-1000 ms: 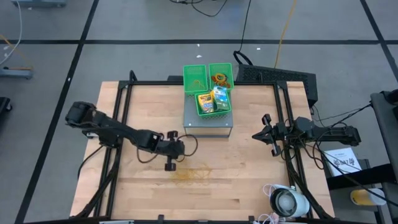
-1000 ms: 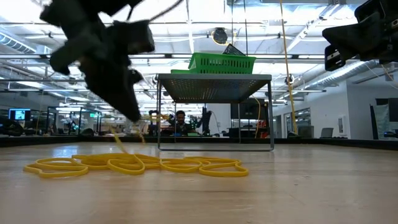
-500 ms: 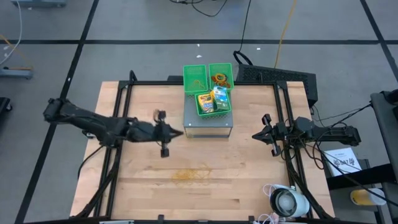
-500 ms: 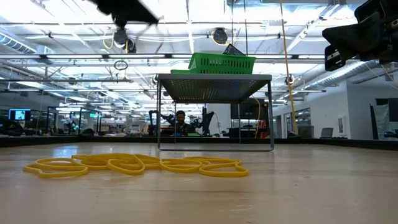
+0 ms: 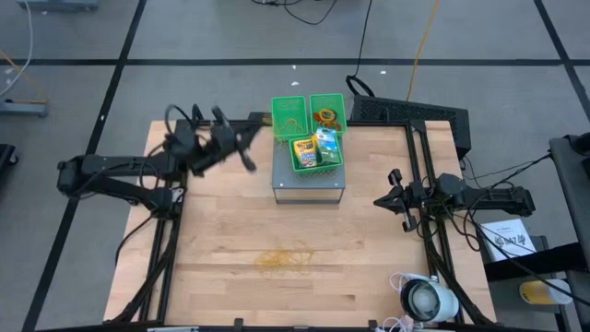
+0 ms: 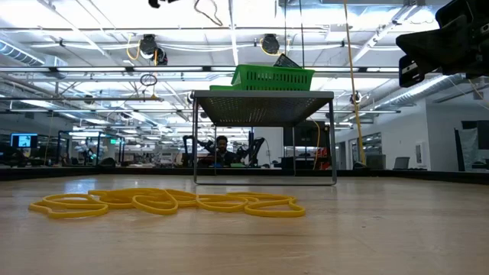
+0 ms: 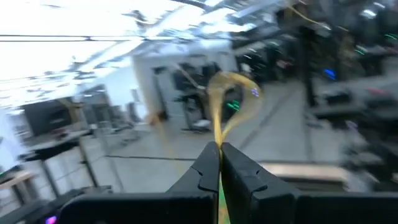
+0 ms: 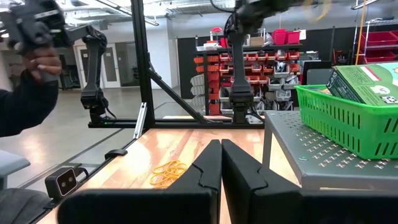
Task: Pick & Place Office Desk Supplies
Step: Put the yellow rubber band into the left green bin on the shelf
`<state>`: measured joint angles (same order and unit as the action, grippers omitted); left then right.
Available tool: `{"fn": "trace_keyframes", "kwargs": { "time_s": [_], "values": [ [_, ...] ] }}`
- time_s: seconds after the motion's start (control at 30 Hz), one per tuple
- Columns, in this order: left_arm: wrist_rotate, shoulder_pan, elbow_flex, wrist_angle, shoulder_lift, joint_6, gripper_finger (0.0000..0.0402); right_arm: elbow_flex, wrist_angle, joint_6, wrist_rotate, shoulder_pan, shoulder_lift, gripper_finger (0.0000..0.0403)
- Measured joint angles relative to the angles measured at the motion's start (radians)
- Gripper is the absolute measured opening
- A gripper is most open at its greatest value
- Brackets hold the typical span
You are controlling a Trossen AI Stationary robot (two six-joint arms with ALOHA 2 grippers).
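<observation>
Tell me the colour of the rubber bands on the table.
Yellow; the rubber bands show best in the low view.

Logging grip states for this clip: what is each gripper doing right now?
Left gripper: shut on a rubber band, raised near the green bins.
Right gripper: shut, holding nothing, waiting at the table's right side.

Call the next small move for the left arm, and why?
Probably carry on toward the back-left green bin and release there. The left tool is shut on one rubber band, held high beside the bins, and that bin already holds bands.
</observation>
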<state>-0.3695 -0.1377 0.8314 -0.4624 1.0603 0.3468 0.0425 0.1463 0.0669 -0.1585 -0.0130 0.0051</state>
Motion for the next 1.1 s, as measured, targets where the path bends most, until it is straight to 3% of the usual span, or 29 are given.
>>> {"fn": "trace_keyframes", "kwargs": {
  "time_s": [0.23,0.4,0.53,0.7,1.1],
  "values": [
    [0.164,-0.255,0.002,-0.079,0.041,-0.161,0.0005,0.0,0.0,0.0,0.0,0.0,0.0,0.0],
    [0.254,-0.337,0.027,-0.088,0.158,-0.238,0.0011,0.0,0.0,0.0,0.0,0.0,0.0,0.0],
    [0.295,-0.357,0.056,-0.086,0.264,-0.253,0.0005,0.0,0.0,0.0,0.0,0.0,0.0,0.0],
    [0.272,-0.36,0.072,-0.087,0.352,-0.255,0.0012,0.0,0.0,0.0,0.0,0.0,0.0,0.0],
    [0.256,-0.36,0.072,-0.073,0.429,-0.273,0.0016,0.0,0.0,0.0,0.0,0.0,0.0,0.0]
  ]
}}
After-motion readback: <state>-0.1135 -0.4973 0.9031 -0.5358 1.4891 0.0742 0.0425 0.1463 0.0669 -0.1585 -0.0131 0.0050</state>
